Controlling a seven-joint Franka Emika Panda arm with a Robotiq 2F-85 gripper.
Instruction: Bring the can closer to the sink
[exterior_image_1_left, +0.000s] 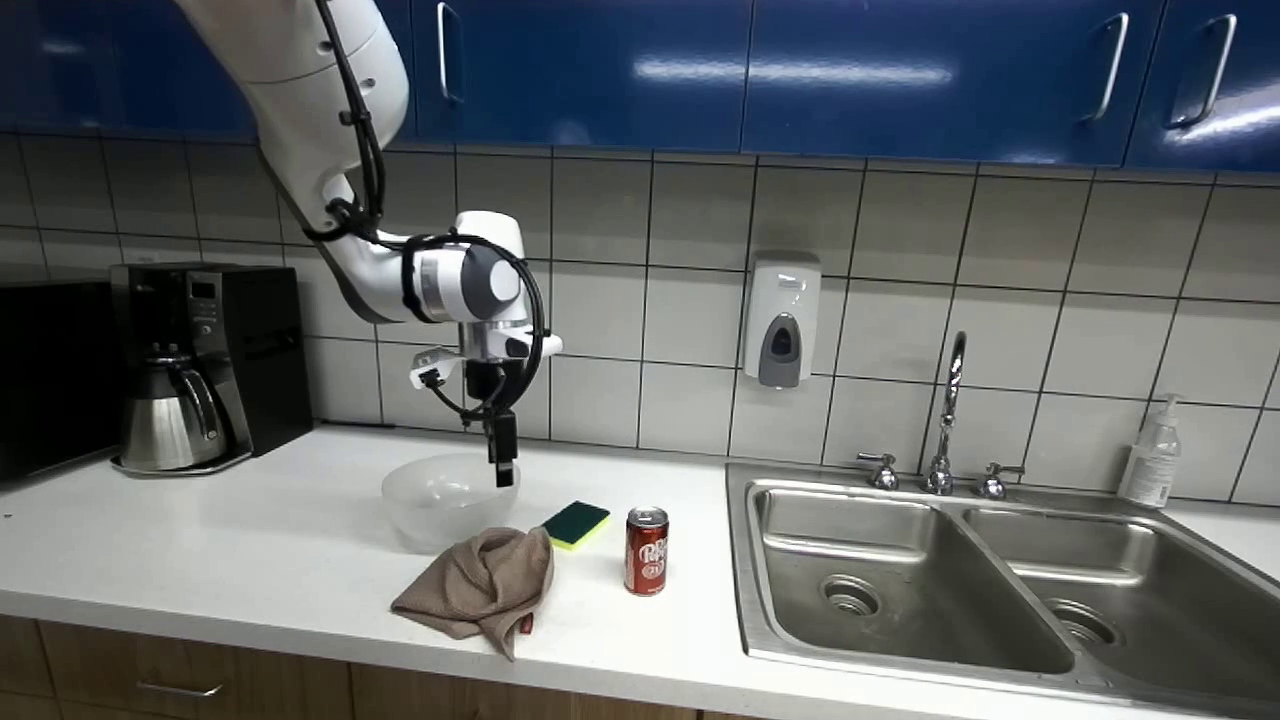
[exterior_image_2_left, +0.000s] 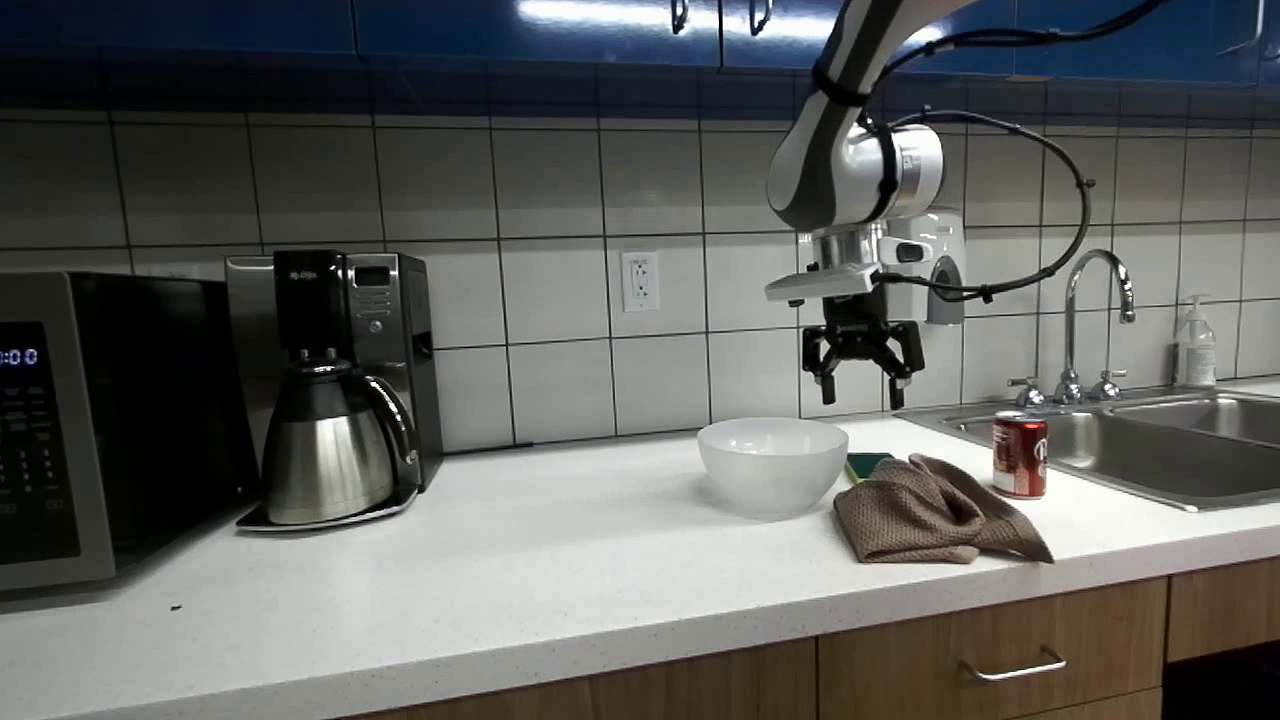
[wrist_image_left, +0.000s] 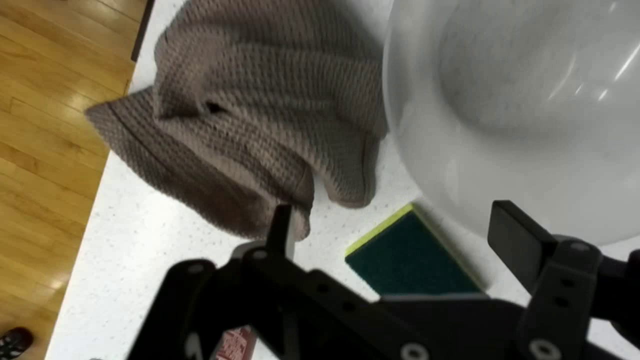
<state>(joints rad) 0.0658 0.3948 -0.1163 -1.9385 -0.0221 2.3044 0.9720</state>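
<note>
Clearly apart from the black two-fingered claw (exterior_image_2_left: 862, 391), the small, silver-topped red cylindrical drink can (exterior_image_1_left: 646, 552) stood upright on the white worktop (exterior_image_1_left: 250, 540), lower than the claw and nearer the large double-basin stainless steel sink (exterior_image_1_left: 748, 560). It was between that sink and the rectangular green-and-yellow sponge (exterior_image_1_left: 577, 525), apart from both. The claw hung in mid-air, its fingers (wrist_image_left: 520, 245) spread wide; in the wrist view one overlapped the rim of the round frosted white bowl (wrist_image_left: 450, 165), the other a corner of the crumpled brown textured cloth (wrist_image_left: 270, 100). There the sponge showed between them.
</note>
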